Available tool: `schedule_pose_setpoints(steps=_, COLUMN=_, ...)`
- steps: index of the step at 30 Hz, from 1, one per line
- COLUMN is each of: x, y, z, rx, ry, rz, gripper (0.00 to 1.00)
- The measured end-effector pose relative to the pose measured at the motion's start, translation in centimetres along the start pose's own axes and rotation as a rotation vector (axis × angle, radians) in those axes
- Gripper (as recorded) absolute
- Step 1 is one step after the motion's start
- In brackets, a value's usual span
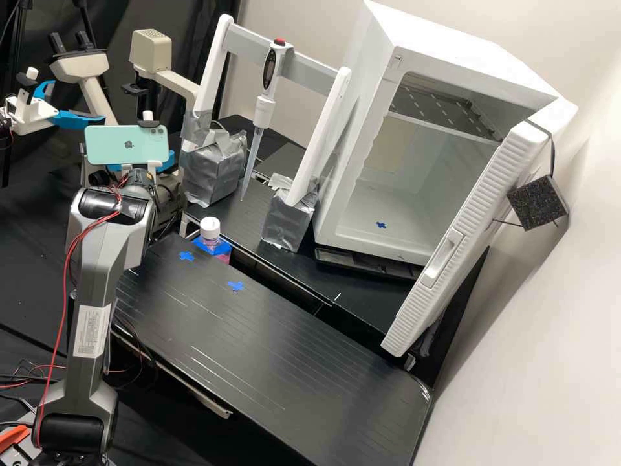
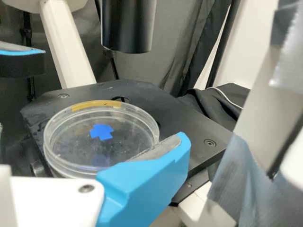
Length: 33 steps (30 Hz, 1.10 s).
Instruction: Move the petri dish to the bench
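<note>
Petri dish: We saw the clear dish (image 2: 78,144) lying flat on the black stage (image 2: 191,125) in the wrist view, with an amber strip (image 2: 97,105) along its rim and a blue cross (image 2: 102,132) showing through it.
Gripper: In the high view we found part of it (image 1: 167,162) behind the green phone (image 1: 126,144), left of centre; in the wrist view it overlapped the dish's near rim.
Jaws: We could not tell whether they were spread or pinching the dish.
Black cylinder: It hung (image 2: 128,23) above the stage.
Bench: We had the long black top (image 1: 259,336) across the lower middle of the high view, two blue crosses (image 1: 211,270) near its upper left end.
Bottle: Its white cap (image 1: 209,226) rose just beyond that end.
Pipette: It hung (image 1: 261,110) upper centre, tip down, in a white stand (image 1: 323,133).
White cabinet: We saw it (image 1: 352,149) at upper right, door (image 1: 462,239) ajar, another blue cross (image 1: 381,224) on its floor.
</note>
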Motion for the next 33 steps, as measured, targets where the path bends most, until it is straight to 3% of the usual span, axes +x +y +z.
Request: schedule_pose_setpoints(steps=33, x=-0.07, y=-0.05, z=-0.01, rx=-0.016, ry=0.017, rz=0.002, gripper=0.0)
